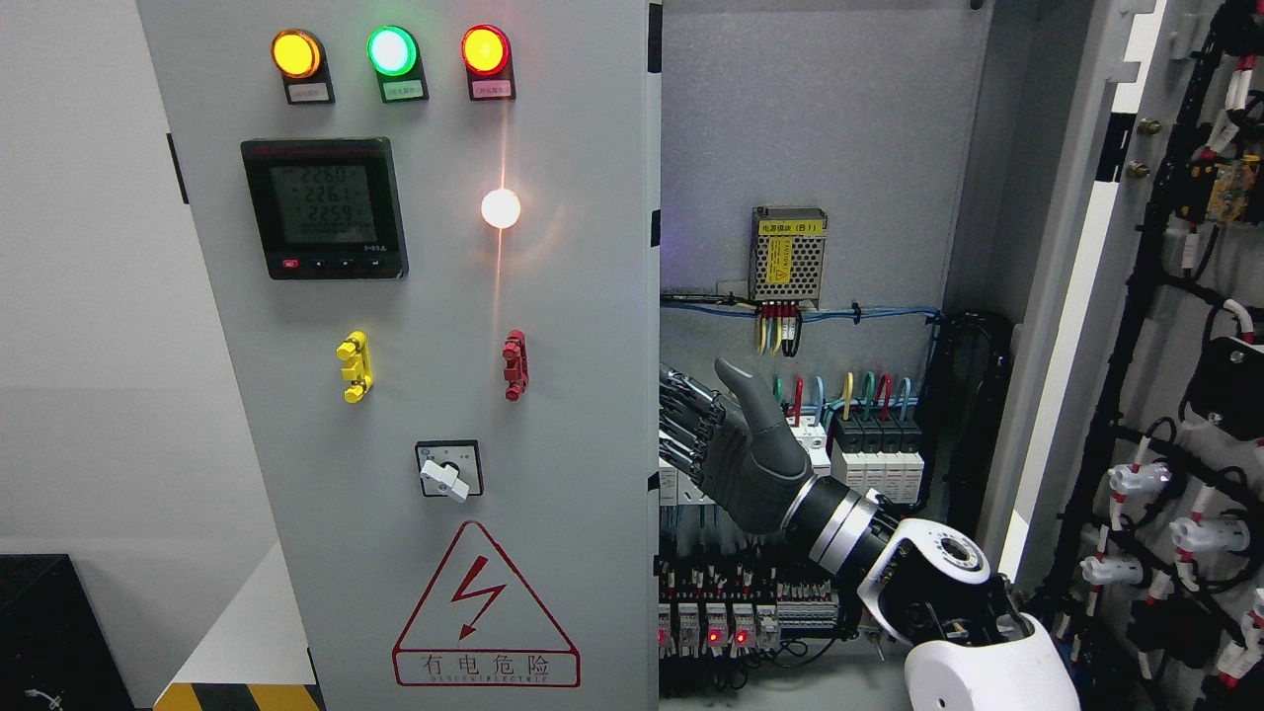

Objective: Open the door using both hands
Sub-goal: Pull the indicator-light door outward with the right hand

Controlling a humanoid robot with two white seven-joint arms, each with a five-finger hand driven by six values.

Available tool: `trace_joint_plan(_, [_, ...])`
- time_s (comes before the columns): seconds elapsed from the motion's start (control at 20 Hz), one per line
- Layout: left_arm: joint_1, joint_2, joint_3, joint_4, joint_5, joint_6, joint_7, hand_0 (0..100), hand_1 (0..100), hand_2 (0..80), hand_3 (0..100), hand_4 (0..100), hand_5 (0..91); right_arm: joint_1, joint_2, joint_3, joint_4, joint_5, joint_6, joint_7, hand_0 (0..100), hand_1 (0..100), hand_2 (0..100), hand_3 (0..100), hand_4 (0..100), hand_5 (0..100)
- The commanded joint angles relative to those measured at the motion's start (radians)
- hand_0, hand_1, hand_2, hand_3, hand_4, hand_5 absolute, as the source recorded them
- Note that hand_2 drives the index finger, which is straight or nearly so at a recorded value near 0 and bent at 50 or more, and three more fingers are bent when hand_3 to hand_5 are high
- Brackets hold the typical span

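Note:
The grey left cabinet door (pixel 444 326) stands nearly closed and carries four lit lamps, a meter and a rotary switch. The right door (pixel 1076 296) is swung wide open at the picture's right, its inner side showing wiring. My right hand (pixel 691 430) comes in from the lower right and sits at the left door's free edge. Its fingers (pixel 683 434) hook around that edge with the tips hidden behind it, and the thumb points up. My left hand is out of view.
Inside the cabinet are a power supply (pixel 788 255), a row of breakers (pixel 874 449) and terminal blocks with red LEDs (pixel 726 632). Black cable bundles and white connectors (pixel 1136 484) hang on the open right door. A black box (pixel 49 632) sits at the lower left.

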Motion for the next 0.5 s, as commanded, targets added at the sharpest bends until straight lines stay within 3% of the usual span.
trace_joint_plan(0.0, [0.000, 0.000, -0.032, 0.000, 0.000, 0.000, -0.001, 0, 0, 0.0, 0, 0, 0.0, -0.002, -0.001, 0.019, -0.006, -0.001, -0.001, 0.005, 19, 0, 0, 0, 0, 0])
trace_joint_plan(0.45, [0.000, 0.000, -0.032, 0.000, 0.000, 0.000, -0.001, 0, 0, 0.0, 0, 0, 0.0, 0.010, -0.003, 0.022, -0.047, -0.003, -0.003, 0.005, 19, 0, 0, 0, 0, 0])
